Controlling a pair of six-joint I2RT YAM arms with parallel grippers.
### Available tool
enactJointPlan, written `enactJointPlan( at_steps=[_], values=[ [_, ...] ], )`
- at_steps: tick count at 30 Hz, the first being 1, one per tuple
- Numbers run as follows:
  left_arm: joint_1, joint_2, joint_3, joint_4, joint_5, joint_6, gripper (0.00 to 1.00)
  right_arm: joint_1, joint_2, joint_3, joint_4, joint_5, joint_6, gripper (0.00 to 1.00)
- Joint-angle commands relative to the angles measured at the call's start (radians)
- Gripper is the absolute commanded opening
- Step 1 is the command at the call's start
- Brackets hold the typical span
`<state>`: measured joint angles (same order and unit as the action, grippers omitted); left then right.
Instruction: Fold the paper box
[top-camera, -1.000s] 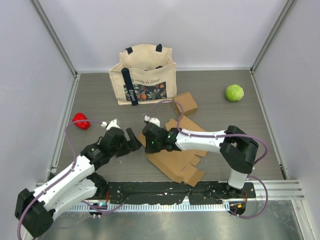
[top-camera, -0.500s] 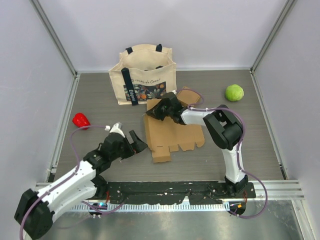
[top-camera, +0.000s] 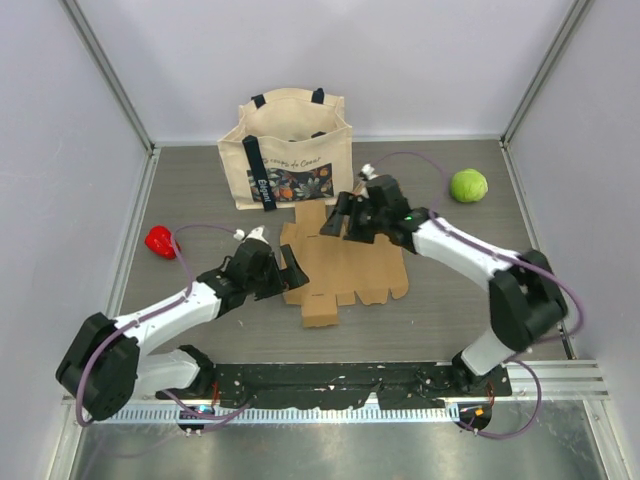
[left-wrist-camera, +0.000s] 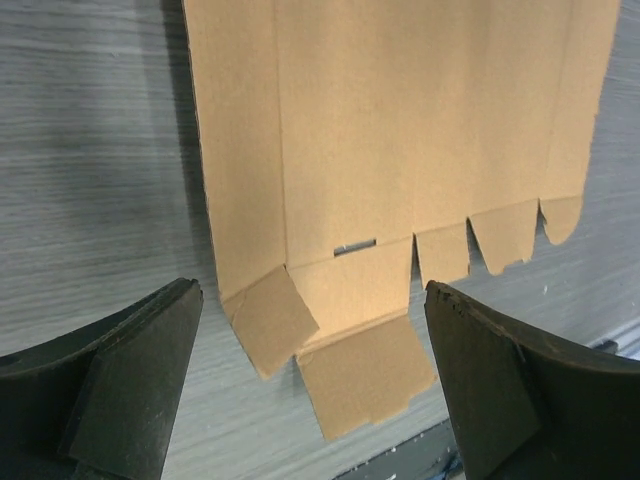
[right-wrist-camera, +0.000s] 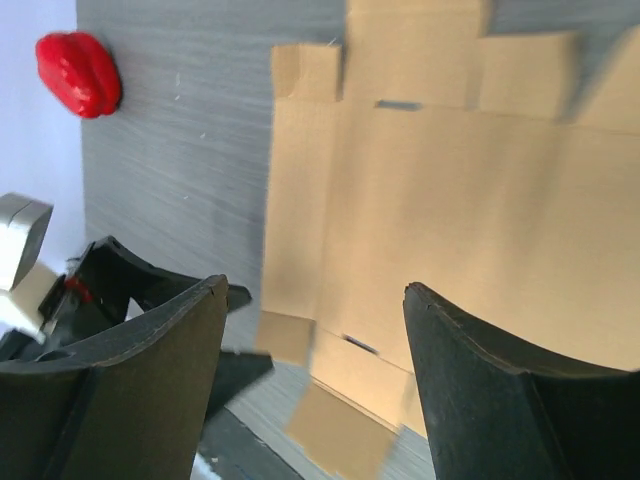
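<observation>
So the paper box (top-camera: 340, 268) is just a flat die-cut blank right now. It's lying on the table (top-camera: 450, 300) roughly mid-way, just in front of the tote bag (top-camera: 288, 150), with a gripper at either side. It looks like thin brown card, so my guess is it's super light, stiff across the panels, and happy to bend along the score lines. It'll probably skate on that smooth tabletop if you nudge it without pinning it. Going left to right, the narrow left strip has a long free edge, which seems the best lip to get a finger under. The little flaps (left-wrist-camera: 270, 320) at the near-left corner look flimsy, so I wouldn't pull on those. The wide middle panels are where I'd press down to hold it, and the right edge is another decent spot to lift. As for poses, the left arm is stretched out low and angled toward the middle. The left gripper (top-camera: 290, 272) sits right by the box's left edge with its jaws spread wide and nothing in them, and I can't tell if it's touching the card. The right arm reaches way over with a bent elbow. The right gripper (top-camera: 338, 216) is over the far edge near the bag, jaws also apart and empty.
</observation>
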<state>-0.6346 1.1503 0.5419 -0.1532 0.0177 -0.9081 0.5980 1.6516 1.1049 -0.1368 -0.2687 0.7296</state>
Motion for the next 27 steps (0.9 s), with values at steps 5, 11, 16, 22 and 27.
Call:
enactJointPlan(
  at_steps=[5, 11, 16, 22, 27],
  values=[
    [0.004, 0.169, 0.072, 0.093, -0.022, -0.023, 0.92, -0.326, -0.234, -0.181, -0.281, -0.007, -0.351, 0.78],
    [0.012, 0.227, 0.052, 0.198, -0.025, -0.025, 0.61, -0.411, -0.155, -0.276, -0.134, -0.182, -0.322, 0.78],
    [0.033, 0.217, 0.061, 0.124, -0.022, 0.023, 0.2, -0.411, -0.107, -0.312, -0.055, -0.212, -0.282, 0.77],
    [0.036, 0.121, 0.096, -0.095, 0.132, 0.204, 0.0, -0.405, -0.232, -0.356, -0.165, 0.005, -0.346, 0.75],
    [0.036, 0.111, 0.288, -0.466, 0.332, 0.415, 0.0, -0.314, -0.36, -0.324, -0.268, 0.083, -0.371, 0.75]
  ],
)
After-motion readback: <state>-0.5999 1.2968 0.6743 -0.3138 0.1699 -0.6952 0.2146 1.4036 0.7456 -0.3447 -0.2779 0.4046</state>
